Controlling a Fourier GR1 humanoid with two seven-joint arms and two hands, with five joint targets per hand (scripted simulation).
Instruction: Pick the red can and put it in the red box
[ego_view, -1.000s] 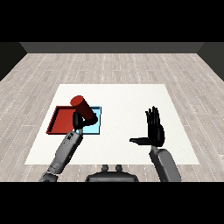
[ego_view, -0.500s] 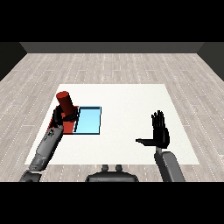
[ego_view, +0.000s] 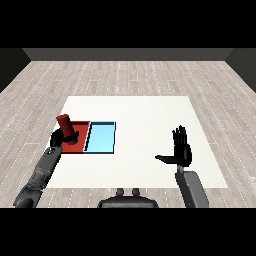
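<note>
1. At the table's left side, the left hand (ego_view: 58, 138) is curled round the lower part of the red can (ego_view: 66, 128), holding it slightly tilted, top leaning left.
2. Compared with half a second ago, that hand and can have drifted leftward and a little nearer the robot. A second ago the can sat over the seam between the two trays; now it hangs over the red tray.
3. Whether the can's base touches the tray floor I cannot tell; the hand hides it. It looks held just above or against the middle of the red tray.
4. To the right, touching the red tray, lies the blue tray (ego_view: 101, 138), with nothing in it.
5. Well apart on the right, the right hand (ego_view: 182, 149) stands upright with fingers straight and thumb out to the side, holding nothing. It has sunk slightly over the last second.
6. Both trays rest on the white table (ego_view: 145, 115).
7. My reading: the carry has brought the can over the red tray, so it can likely be lowered and released there.
</note>
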